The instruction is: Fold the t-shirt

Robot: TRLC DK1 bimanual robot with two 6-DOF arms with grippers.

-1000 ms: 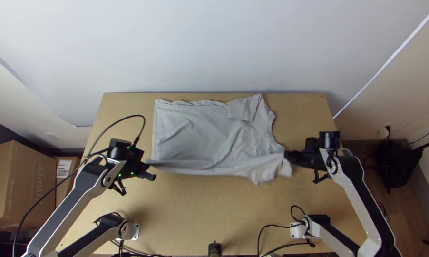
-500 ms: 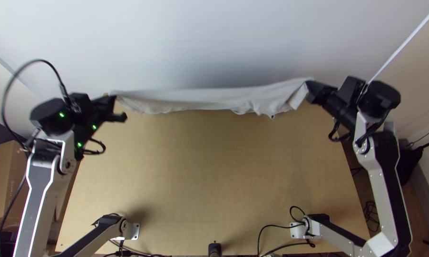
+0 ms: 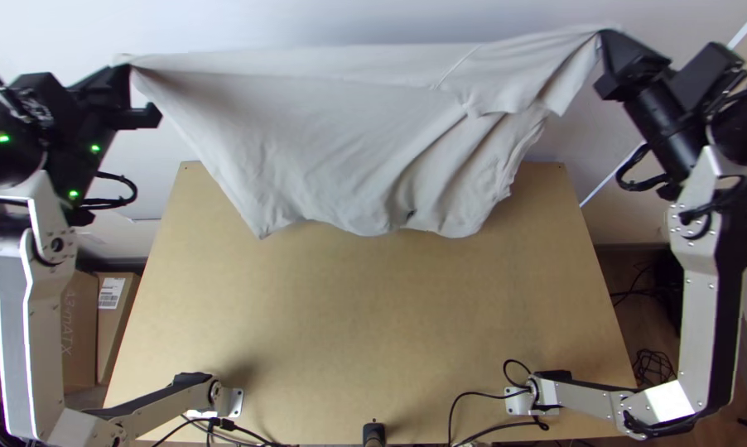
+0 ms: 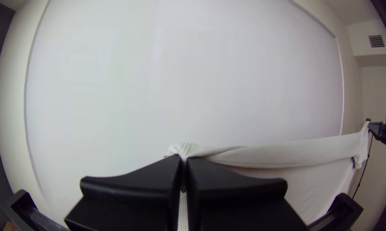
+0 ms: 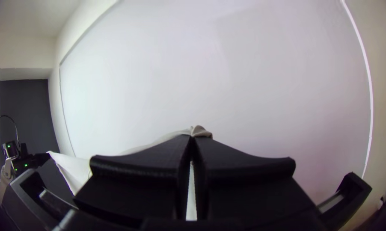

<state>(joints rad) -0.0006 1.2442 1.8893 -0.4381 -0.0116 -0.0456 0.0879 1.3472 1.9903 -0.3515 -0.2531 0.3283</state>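
While the t-shirt (image 3: pixel 332 141) hangs, left gripper (image 3: pixel 127 74) and right gripper (image 3: pixel 607 41) pinch it, jaws closed.

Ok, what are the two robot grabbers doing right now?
Left gripper: closed, holding one end of the shirt up.
Right gripper: closed, holding the shirt's other end.
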